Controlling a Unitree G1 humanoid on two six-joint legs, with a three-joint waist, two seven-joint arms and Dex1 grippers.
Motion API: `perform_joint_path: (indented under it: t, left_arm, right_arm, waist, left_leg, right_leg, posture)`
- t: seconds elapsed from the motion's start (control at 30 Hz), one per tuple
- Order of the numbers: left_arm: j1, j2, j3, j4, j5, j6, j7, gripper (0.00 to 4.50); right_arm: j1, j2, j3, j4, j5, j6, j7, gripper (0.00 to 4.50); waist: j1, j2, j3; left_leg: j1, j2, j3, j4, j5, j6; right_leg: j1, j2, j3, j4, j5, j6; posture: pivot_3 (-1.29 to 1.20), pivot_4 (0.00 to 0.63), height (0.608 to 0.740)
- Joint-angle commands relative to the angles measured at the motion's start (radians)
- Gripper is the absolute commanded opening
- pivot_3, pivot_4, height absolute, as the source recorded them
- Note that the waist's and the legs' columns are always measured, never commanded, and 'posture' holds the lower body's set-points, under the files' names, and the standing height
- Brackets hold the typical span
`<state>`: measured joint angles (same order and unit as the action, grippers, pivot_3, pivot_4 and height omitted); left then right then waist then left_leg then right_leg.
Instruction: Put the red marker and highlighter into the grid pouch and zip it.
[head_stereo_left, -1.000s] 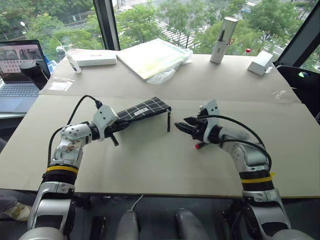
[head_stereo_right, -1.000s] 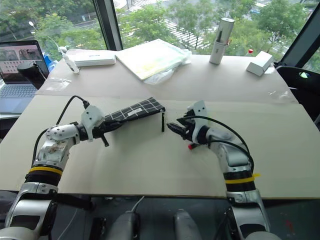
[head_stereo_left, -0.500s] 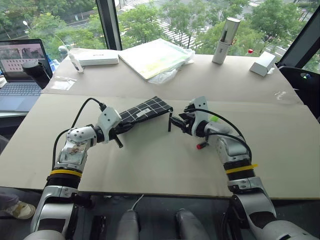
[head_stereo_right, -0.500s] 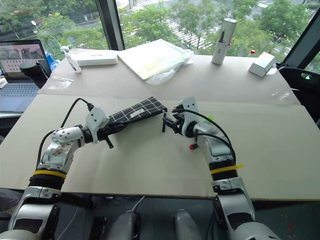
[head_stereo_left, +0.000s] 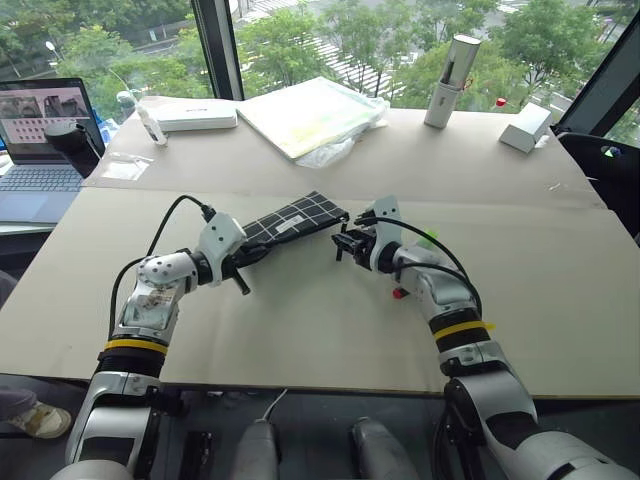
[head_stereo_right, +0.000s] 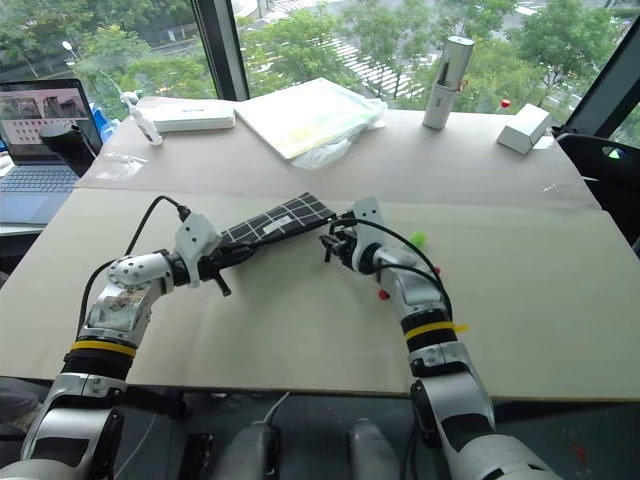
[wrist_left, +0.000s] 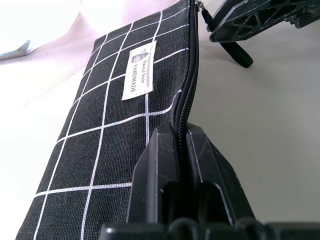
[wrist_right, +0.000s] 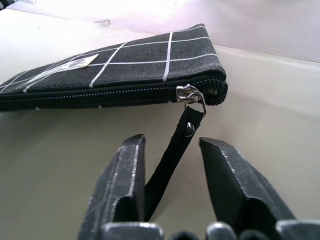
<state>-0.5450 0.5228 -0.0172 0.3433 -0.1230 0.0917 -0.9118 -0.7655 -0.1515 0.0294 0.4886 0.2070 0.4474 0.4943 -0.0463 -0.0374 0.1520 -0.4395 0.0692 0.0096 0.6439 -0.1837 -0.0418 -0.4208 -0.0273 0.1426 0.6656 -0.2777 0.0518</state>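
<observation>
**A:** Take the grid pouch (head_stereo_left: 290, 221) as the landmark. What's at its left end?

**B:** The left gripper (wrist_left: 182, 150) is clamped tight on that end, fingers pinching the fabric right at the zipper seam. The pouch is held up off the table (head_stereo_left: 300, 320), zipper closed along its length as far as I can see.

**A:** And the other end?

**B:** The zipper pull strap (wrist_right: 172, 152) hangs off the right corner. The right gripper (wrist_right: 172, 200) sits just beside that corner with the strap between its fingers, which stand narrowly apart; I can't see them pinching it yet.

**A:** How will it handle?

**B:** I'd judge it light, soft and floppy, so the far end needs anchoring while the slider is pulled. The strap is thin and limp; grip it close to the metal slider so it doesn't slip out.

**A:** The pens?

**B:** Right of the pouch, behind the right arm: the highlighter (head_stereo_left: 428, 238) nearby, and the red marker (head_stereo_left: 399, 293), only its red tip showing.
</observation>
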Motion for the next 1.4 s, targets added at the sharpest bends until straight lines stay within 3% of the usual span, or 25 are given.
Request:
perform_joint_path:
  t: [0.03,0.07,0.1,0.5,0.97,1.13,1.27,1.33,1.4]
  left_arm:
    - [-0.021,-0.001,0.009,-0.039,-0.016,-0.002,0.009,0.0]
    - [-0.021,-0.002,0.009,-0.038,-0.017,-0.003,0.01,0.0]
    - [-0.021,-0.002,0.01,-0.039,-0.017,-0.003,0.012,0.0]
    - [-0.03,-0.011,0.009,-0.04,-0.019,0.0,0.022,0.0]
    - [-0.042,-0.026,0.003,-0.042,-0.02,0.007,0.023,0.0]
    - [-0.044,-0.025,0.004,-0.052,-0.02,0.016,0.019,0.0]
    - [-0.042,-0.025,0.002,-0.06,-0.021,0.021,0.017,0.0]
    - [-0.039,-0.027,0.001,-0.067,-0.022,0.023,0.018,0.0]
    - [-0.037,-0.029,0.0,-0.071,-0.024,0.024,0.018,0.0]
  right_arm:
    - [-0.02,-0.008,0.003,-0.03,-0.002,-0.034,0.031,0.42]
    - [-0.02,-0.011,0.006,-0.032,-0.005,-0.035,0.038,0.05]
    - [-0.019,-0.012,0.01,-0.034,-0.006,-0.036,0.048,0.02]
    - [-0.031,0.024,0.037,-0.058,-0.013,-0.037,0.091,0.02]
    - [0.022,0.114,0.279,-0.245,-0.01,0.044,0.283,0.02]
    - [-0.003,0.119,0.247,-0.159,-0.065,-0.012,0.199,0.02]
    - [0.005,0.039,0.166,-0.219,-0.022,0.022,0.234,1.2]
    - [0.035,-0.017,0.138,-0.292,0.03,0.075,0.297,1.98]
    - [0.082,-0.103,0.114,-0.406,0.109,0.155,0.388,2.45]
  waist:
    - [0.0,0.0,0.0]
    - [0.0,0.0,0.0]
    - [0.0,0.0,0.0]
    - [0.0,0.0,0.0]
    - [0.005,0.0,0.0]
    - [0.001,0.0,0.0]
    - [0.003,0.0,0.0]
    - [0.007,0.0,0.0]
    - [0.009,0.0,0.0]
  left_leg:
    - [0.0,0.0,0.0,0.0,0.0,0.0]
    - [0.0,0.0,0.0,0.0,0.0,0.0]
    - [0.0,0.0,0.0,0.0,0.0,0.0]
    - [0.0,0.0,0.0,0.0,0.0,0.0]
    - [0.0,0.0,-0.002,0.0,0.0,0.0]
    - [0.0,0.0,-0.002,0.0,0.0,-0.001]
    - [-0.001,0.0,-0.003,0.0,0.0,-0.001]
    - [-0.001,-0.001,-0.003,0.0,0.001,-0.001]
    - [-0.001,-0.001,-0.003,0.0,0.001,-0.001]
  right_leg:
    - [0.0,0.0,0.0,0.0,0.0,0.0]
    - [0.0,0.0,0.0,0.0,0.0,0.0]
    - [0.0,0.0,0.0,0.0,0.0,0.0]
    - [0.0,0.0,0.0,0.0,0.0,0.0]
    - [0.0,0.0,-0.001,0.001,0.0,0.0]
    - [0.0,0.0,-0.002,0.001,0.0,0.0]
    - [0.0,0.0,-0.002,0.001,0.0,0.0]
    - [0.001,0.0,-0.002,0.0,0.0,0.0]
    - [0.001,0.0,-0.002,0.0,0.0,0.0]
  posture:
    - [0.0,0.15,0.737]
    - [0.0,0.15,0.737]
    - [0.0,0.15,0.737]
    - [0.0,0.15,0.737]
    - [0.0,0.15,0.737]
    - [0.0,0.15,0.737]
    - [0.0,0.15,0.737]
    - [0.0,0.15,0.737]
    - [0.0,0.15,0.737]
